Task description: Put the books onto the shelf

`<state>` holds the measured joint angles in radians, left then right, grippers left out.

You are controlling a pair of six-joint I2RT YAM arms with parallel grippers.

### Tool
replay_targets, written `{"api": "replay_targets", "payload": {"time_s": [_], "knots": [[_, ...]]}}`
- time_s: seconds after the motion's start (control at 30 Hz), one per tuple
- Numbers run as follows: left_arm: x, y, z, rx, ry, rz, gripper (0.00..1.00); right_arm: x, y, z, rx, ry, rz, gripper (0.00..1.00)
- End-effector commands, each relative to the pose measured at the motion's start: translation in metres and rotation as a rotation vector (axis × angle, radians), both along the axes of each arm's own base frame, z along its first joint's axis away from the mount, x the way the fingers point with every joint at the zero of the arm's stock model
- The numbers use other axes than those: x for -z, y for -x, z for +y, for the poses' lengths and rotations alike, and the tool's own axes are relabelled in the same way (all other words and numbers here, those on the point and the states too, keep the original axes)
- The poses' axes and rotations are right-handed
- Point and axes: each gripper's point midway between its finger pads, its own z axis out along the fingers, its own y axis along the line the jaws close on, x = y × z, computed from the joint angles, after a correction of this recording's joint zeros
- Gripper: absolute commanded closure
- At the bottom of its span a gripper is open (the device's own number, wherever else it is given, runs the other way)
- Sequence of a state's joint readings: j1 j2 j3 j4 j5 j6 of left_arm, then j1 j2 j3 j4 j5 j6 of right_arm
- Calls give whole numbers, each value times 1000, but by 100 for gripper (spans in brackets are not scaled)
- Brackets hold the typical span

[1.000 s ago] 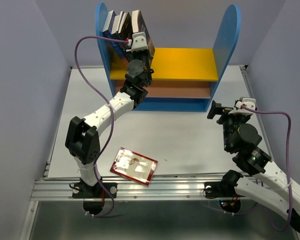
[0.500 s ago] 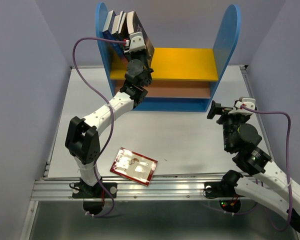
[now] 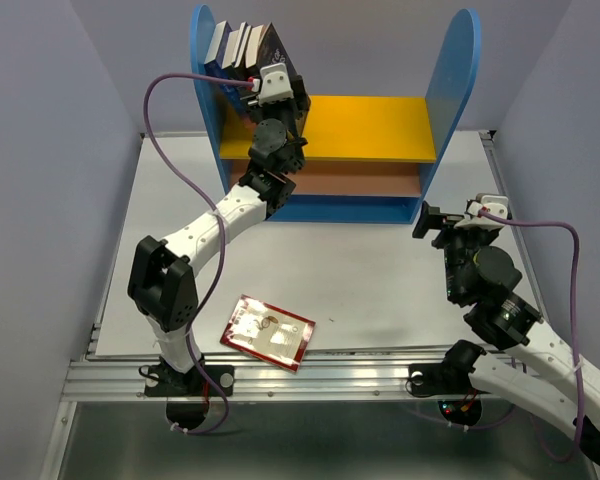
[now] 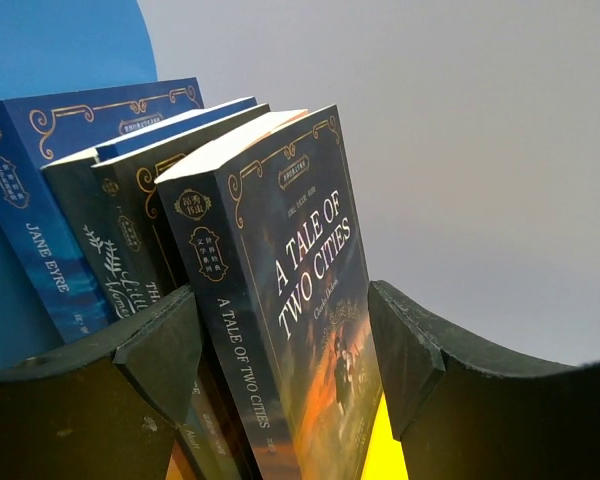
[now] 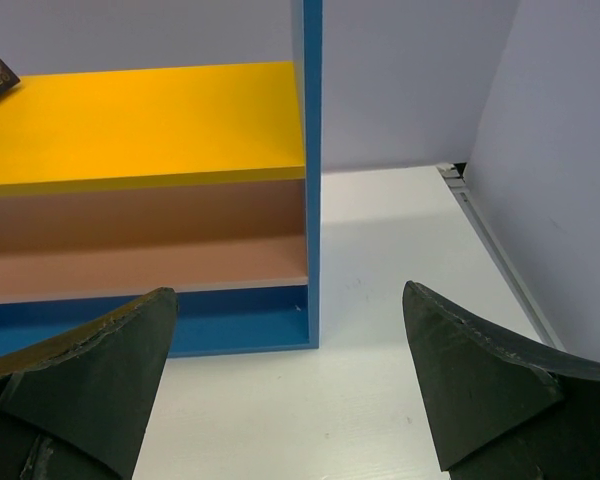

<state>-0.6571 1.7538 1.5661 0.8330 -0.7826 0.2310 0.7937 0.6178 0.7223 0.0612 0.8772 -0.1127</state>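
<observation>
White left arm (image 3: 220,215) stretched up to the shelf (image 3: 380,125), pincer (image 4: 280,300) spread open astride the dark book (image 4: 310,260)

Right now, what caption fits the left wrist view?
Open left gripper straddles A Tale of Two Cities beside the shelved books.

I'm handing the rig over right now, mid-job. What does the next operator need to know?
Left gripper: open, jaws astride A Tale of Two Cities, with a gap on the cover side.
Right gripper: open, empty, above the table, facing the shelf.
Done: a row of books, Jane Eyre among them, leans on the left side panel on the yellow upper board.
Left: the red-bordered book lies flat near the table's front edge. Back the left arm out, then probably fetch it.
</observation>
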Motion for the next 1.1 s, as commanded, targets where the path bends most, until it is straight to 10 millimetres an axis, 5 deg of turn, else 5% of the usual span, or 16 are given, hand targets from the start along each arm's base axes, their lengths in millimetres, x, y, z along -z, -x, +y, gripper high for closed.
{"api": "replay_targets", "payload": {"time_s": [0.0, 0.33, 0.53, 0.63, 0.73, 0.87, 1.07], "knots": [[-56, 34, 49, -116, 130, -82, 23, -5, 0, 4, -16, -7, -20, 0], [-62, 63, 65, -177, 154, -42, 9, -7, 0, 12, -63, -17, -32, 0], [-61, 91, 75, -176, 178, 2, 1, 0, -3, 33, -162, 30, 7, 0], [-55, 104, 76, -141, 184, 79, 1, 16, -8, 63, -288, 95, 92, 0], [-34, 114, 70, -40, 230, 182, 1, 40, -12, 115, -485, 120, 212, 0], [12, 138, 61, 102, 316, 328, 1, 91, 11, 188, -853, 112, 399, 0], [86, 163, 69, 100, 279, 538, 1, 155, 66, 267, -1167, 187, 559, 0]]}}
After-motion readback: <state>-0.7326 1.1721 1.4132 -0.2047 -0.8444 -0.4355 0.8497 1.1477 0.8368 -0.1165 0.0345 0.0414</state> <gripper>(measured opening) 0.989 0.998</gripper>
